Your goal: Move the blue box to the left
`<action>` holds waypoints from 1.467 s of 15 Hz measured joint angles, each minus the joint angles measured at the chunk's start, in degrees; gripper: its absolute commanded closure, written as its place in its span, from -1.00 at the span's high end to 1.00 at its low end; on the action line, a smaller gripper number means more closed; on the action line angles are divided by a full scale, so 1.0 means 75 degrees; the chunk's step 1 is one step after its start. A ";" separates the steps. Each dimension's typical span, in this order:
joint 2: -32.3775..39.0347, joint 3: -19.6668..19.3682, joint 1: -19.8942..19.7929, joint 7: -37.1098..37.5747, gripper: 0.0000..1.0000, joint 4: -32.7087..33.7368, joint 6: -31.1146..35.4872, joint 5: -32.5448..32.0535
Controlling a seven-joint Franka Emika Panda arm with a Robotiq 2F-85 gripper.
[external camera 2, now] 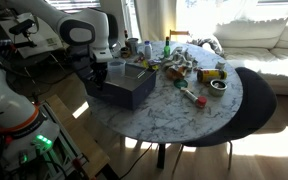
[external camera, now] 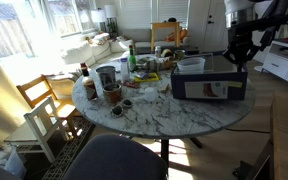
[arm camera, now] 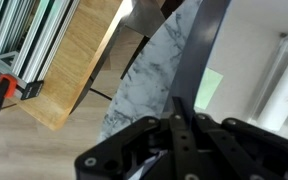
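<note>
The blue box (external camera: 209,86) is a large navy low-sided box with white labels, standing near the rim of the round marble table (external camera: 154,118); it shows in both exterior views (external camera 2: 119,90). My gripper (external camera: 239,62) is at the box's outer end, at its short wall (external camera 2: 92,68). In the wrist view the fingers (arm camera: 174,115) lie close together with the dark box wall (arm camera: 199,60) running between them, so they are shut on the wall. The pale interior shows to one side of the wall.
Bottles, cans, cups and small bowls (external camera: 119,85) crowd the other half of the table (external camera 2: 189,75). Wooden chairs (external camera: 44,100) stand beside it and a dark chair (external camera 2: 259,95) is pushed against it. A wooden board (arm camera: 79,55) lies below the table edge.
</note>
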 measured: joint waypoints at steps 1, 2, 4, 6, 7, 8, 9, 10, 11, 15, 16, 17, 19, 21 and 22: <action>0.0005 0.0043 0.0083 -0.0243 -0.99 -0.0001 0.0000 0.0060; 0.0012 0.0084 0.0167 -0.0508 -0.99 -0.0001 0.0000 0.0122; 0.0025 0.0144 0.0296 -0.0960 -0.99 -0.0001 0.0000 0.0225; 0.0051 0.0175 0.0370 -0.1370 -0.99 -0.0001 0.0026 0.0281; 0.0076 0.0183 0.0386 -0.1548 -0.99 -0.0002 0.0076 0.0294; 0.0118 0.0186 0.0388 -0.1716 -0.99 -0.0003 0.0174 0.0302; 0.0179 0.0186 0.0387 -0.1865 -0.99 -0.0007 0.0325 0.0303; 0.0262 0.0186 0.0387 -0.2001 -0.99 -0.0012 0.0513 0.0304; 0.0363 0.0186 0.0387 -0.2132 -0.99 -0.0019 0.0725 0.0327; 0.0850 0.0185 0.0397 -0.2875 -0.99 -0.0044 0.1410 0.0684; 0.0961 0.0186 0.0416 -0.3103 -0.99 -0.0045 0.1534 0.0790; 0.1066 0.0186 0.0443 -0.3266 -0.99 -0.0045 0.1672 0.0841; 0.1217 0.0194 0.0525 -0.3422 -0.99 -0.0044 0.1912 0.0860; 0.1228 0.0216 0.0599 -0.3494 -0.99 -0.0040 0.1997 0.0860; 0.1233 0.0233 0.0629 -0.3502 -0.99 -0.0040 0.2074 0.0860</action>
